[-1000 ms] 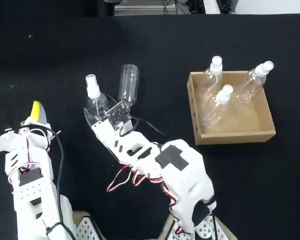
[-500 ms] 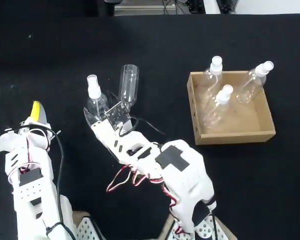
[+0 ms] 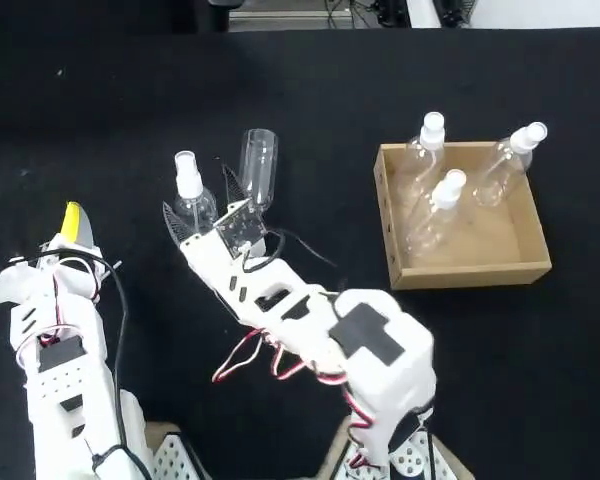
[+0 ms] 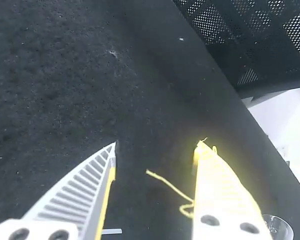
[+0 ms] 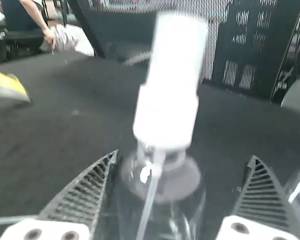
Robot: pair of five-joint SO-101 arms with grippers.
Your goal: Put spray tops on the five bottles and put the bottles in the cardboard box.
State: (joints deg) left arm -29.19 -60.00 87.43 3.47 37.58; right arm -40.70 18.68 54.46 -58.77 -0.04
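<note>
Left hand point(image 4: 155, 150) hangs over the near bench point(image 3: 380, 90), fingers apart. Right hand point(image 3: 197, 192), fingers apart, straddles an upright spray-topped bottle point(image 5: 170, 100), just beside an uncapped bottle point(image 3: 257, 168). Beyond, the cardboard box point(image 3: 467, 272) contains three topped bottles point(image 3: 442, 205).

bottle point(image 5: 162, 192): clear, upright, centred between the fingers
spray top point(image 5: 171, 82): white, seated on bottle neck, tube running down inside
right gripper point(image 5: 182, 159): spread wide, one finger either side of bottle shoulder
table point(image 5: 65, 130): black
yellow piece point(image 5: 5, 86): farther back, tip of left gripper
</note>
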